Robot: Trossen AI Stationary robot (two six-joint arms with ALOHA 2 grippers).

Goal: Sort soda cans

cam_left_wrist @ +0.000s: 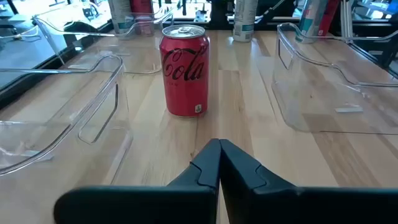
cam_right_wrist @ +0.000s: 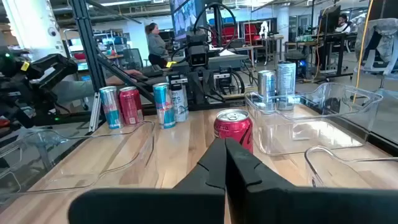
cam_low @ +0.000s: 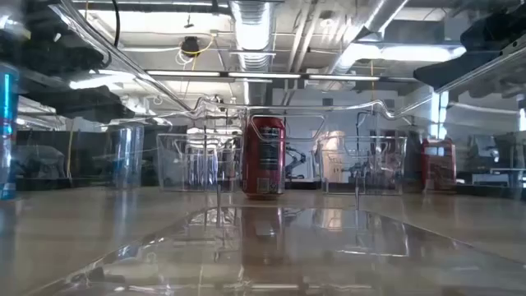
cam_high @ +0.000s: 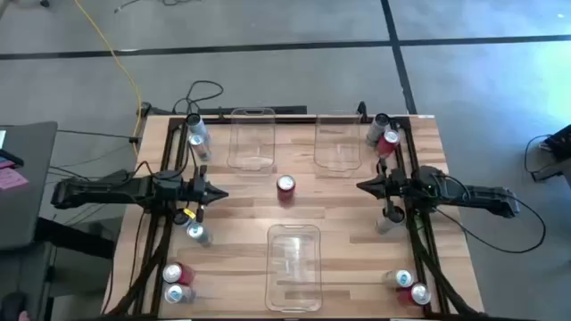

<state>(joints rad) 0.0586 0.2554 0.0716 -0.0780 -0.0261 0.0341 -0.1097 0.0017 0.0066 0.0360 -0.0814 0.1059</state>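
A red can (cam_high: pixel 285 186) is stood upright at the middle of the bench (cam_high: pixel 357 241), between three clear bins. The left hand (cam_high: pixel 217 193) and right hand (cam_high: pixel 363 186) are held shut and empty, pointed at it from either side. Other cans are grouped at the bench corners.
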